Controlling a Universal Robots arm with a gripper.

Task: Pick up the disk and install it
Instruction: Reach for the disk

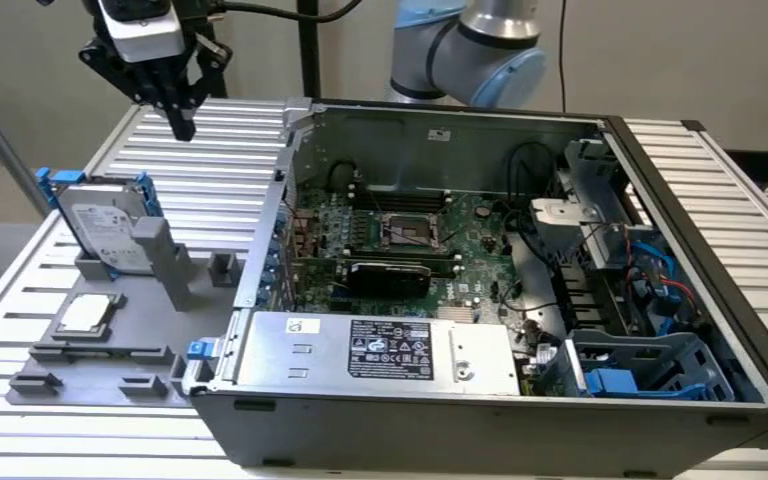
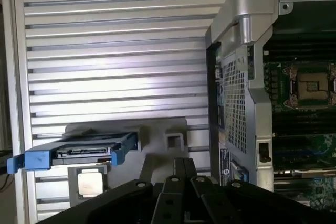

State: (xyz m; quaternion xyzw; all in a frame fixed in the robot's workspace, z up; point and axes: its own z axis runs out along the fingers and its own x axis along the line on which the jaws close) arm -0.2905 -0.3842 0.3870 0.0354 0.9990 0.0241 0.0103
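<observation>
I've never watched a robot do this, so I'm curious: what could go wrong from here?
The disk stands upright in a holder close beside a tall grey post, so the gripper might bump the post when reaching in.

Blue rails flank the disk, and a slightly crooked grip could perhaps slip on them.

Inside the open computer case, loose cables run near the drive bay and might get snagged.

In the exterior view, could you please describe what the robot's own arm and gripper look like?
The gripper is black and angular, beneath a white-and-black housing with a black cable. The arm has silver-grey, rounded metal parts with black rings and light-blue caps.
</observation>
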